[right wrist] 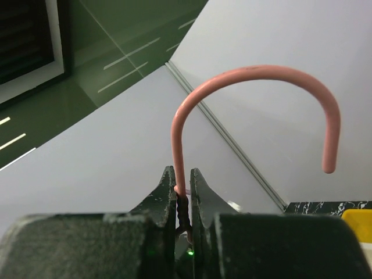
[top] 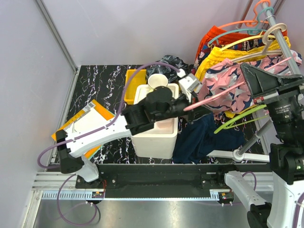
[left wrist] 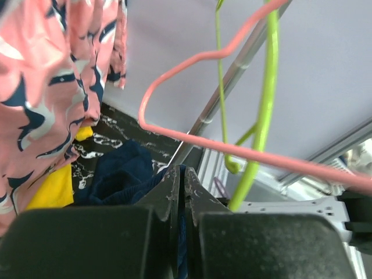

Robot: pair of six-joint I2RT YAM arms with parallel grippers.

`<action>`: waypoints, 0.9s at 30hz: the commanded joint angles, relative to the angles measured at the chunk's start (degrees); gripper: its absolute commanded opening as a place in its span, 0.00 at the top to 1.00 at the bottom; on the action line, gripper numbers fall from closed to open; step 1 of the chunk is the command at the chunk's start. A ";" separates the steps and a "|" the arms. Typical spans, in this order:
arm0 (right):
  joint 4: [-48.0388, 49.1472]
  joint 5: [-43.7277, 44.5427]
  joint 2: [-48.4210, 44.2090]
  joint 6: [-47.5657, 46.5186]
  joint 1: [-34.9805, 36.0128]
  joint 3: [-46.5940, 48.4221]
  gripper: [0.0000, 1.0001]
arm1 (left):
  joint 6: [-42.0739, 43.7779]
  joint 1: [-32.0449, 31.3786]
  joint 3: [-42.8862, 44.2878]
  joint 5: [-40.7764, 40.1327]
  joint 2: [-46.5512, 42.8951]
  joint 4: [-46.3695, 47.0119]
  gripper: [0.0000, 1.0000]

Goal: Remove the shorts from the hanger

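The plain navy shorts (top: 204, 137) lie crumpled on the black marbled table, right of the white box; they also show in the left wrist view (left wrist: 119, 174). My left gripper (top: 202, 113) (left wrist: 181, 170) is shut on a fold of this navy cloth. A bare pink hanger (top: 223, 94) (left wrist: 232, 150) slants above it. My right gripper (top: 247, 71) (right wrist: 182, 174) is shut on the hanger's neck, just below its hook (right wrist: 261, 70). A black plastic bag lies in a heap behind the white box.
A white foam box (top: 156, 128) and a yellow bin (top: 130, 78) stand mid-table, with an orange envelope (top: 92, 118) to the left. On the rack pole (top: 281, 35) at the right hang the floral shorts (top: 223, 78), the yellow shorts (top: 232, 54) and a green hanger (top: 240, 117) (left wrist: 264, 104).
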 commanded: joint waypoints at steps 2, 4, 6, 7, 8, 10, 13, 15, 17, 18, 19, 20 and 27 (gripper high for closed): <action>2.84 0.10 -1.09 -1.49 -0.17 1.93 1.00 | 5.68 -2.36 6.58 -6.37 5.35 -4.89 1.00; 2.67 0.19 -1.44 -2.11 -0.08 2.02 1.00 | 7.09 -3.15 6.94 -10.05 7.11 -7.00 1.00; 2.49 0.36 -1.79 -2.90 -0.08 2.02 1.00 | 7.62 -3.59 7.03 -12.00 7.99 -9.19 0.83; 2.23 0.45 -1.88 -3.16 -0.08 2.02 1.00 | 8.41 -3.86 6.94 -13.58 7.99 -9.90 0.74; 2.14 0.54 -1.97 -3.60 -0.17 1.93 1.00 | 9.11 -4.12 6.76 -14.64 7.73 -10.43 0.66; 1.88 0.72 -2.32 -3.95 -0.17 1.75 1.00 | 11.65 -5.70 5.63 -18.49 6.59 -11.57 0.42; 1.87 0.98 -2.58 -4.31 -0.08 1.31 1.00 | 15.08 -7.81 4.74 -21.84 5.27 -13.50 0.20; 1.96 0.81 -2.67 -4.40 -0.08 1.05 1.00 | 16.84 -9.22 3.35 -22.64 4.39 -14.48 0.20; 1.79 0.89 -2.76 -4.31 -0.08 0.79 1.00 | 19.39 -10.18 2.02 -21.60 3.60 -14.39 0.21; 1.96 0.89 -3.02 -4.31 -0.08 0.70 1.00 | 20.27 -10.53 0.71 -21.42 3.51 -14.39 0.21; 1.79 0.98 -2.94 -4.31 -0.08 0.61 1.00 | 21.76 -10.80 0.18 -21.59 3.68 -14.56 0.22; 1.87 0.98 -3.02 -4.40 -0.17 0.61 1.00 | 22.21 -11.24 -0.35 -21.59 3.69 -14.57 0.23; 1.08 1.33 -3.20 -6.06 -0.08 2.10 1.00 | 26.25 -13.17 -6.59 -24.57 5.00 -14.74 0.21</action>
